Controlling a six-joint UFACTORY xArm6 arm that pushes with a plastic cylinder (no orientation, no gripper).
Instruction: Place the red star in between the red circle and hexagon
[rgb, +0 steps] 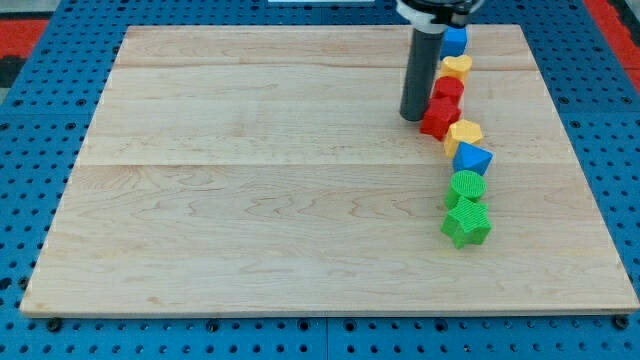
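Observation:
A column of blocks runs down the view's right side of the wooden board (250, 180). From the top: a blue block (455, 41), a yellow heart-like block (457, 66), a red circle (449, 89), a red star (438, 117), a yellow hexagon (464, 133), a blue block (471, 158), a green circle (466, 186) and a green star (466, 223). My tip (413, 117) stands just left of the red star, touching or nearly touching it. The red star sits between the red circle above and the yellow hexagon below.
The board lies on a blue perforated base (30, 200). Red patches show at the top corners (30, 25). The rod's mount (432, 8) is at the top edge.

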